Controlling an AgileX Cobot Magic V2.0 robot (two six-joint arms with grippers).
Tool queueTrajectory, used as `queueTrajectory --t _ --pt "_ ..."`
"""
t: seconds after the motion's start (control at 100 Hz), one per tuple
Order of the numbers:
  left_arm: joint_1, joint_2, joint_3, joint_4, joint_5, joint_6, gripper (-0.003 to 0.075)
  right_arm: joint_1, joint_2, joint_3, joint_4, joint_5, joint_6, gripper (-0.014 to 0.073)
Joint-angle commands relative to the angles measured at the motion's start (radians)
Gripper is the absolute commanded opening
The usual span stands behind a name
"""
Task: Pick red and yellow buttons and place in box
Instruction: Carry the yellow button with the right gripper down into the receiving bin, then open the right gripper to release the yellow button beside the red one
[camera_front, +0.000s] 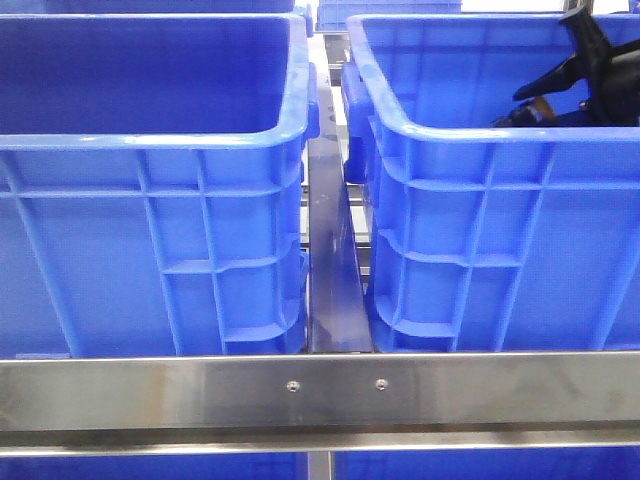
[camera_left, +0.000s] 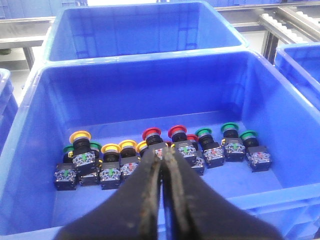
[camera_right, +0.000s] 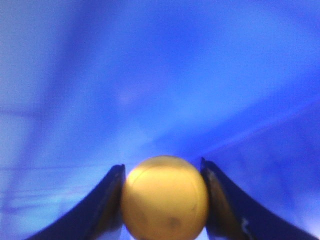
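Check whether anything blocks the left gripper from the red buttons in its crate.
Nothing visible does. The left gripper, fingers together, hangs over the row of buttons, just short of the red buttons on the floor of the blue crate. Yellow buttons and green buttons sit alongside, not in between.

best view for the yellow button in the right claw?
Right wrist view: the yellow button fills the gap of the right claw, blurred but clamped on both sides. The front view shows it only small and dark inside the right crate; the left wrist view doesn't show it.

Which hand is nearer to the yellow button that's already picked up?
Right. The right hand is shut on the yellow button, fingers pressed to both its sides. The left hand hangs closed over a separate crate of loose buttons.
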Motion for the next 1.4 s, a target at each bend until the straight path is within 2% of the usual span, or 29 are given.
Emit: queueTrajectory --t 0.0,0.19,0.26,0.57,0.69,1.0,1.39 --pt "0.002 0.014 -0.025 -0.021 -0.080 -0.011 -0.0019 0.000 -0.046 -0.033 0.060 0.060 0.004 0.0026" --pt "0.002 0.014 -0.025 -0.021 -0.080 -0.011 -0.0019 0.000 -0.044 -0.033 0.060 0.058 0.004 0.0032" --pt "0.002 0.014 -0.025 -0.021 -0.080 -0.011 -0.0019 0.000 -0.044 -0.033 0.060 0.054 0.004 0.0073" --pt "0.002 0.014 -0.025 -0.021 -0.080 -0.011 -0.0019 0.000 -0.044 -0.033 0.060 0.035 0.005 0.0431" --pt "0.002 0.014 -0.025 -0.021 -0.080 -0.011 -0.0019 0.000 -0.044 -0.033 0.060 0.009 0.005 0.0509" --pt "0.002 0.014 -0.025 -0.021 -0.080 -0.011 -0.0019 -0.003 -0.044 -0.033 0.060 -0.010 0.005 0.0525" --pt "0.002 0.014 -0.025 -0.021 -0.080 -0.011 -0.0019 -0.054 -0.048 -0.033 0.059 -0.009 0.002 0.0525"
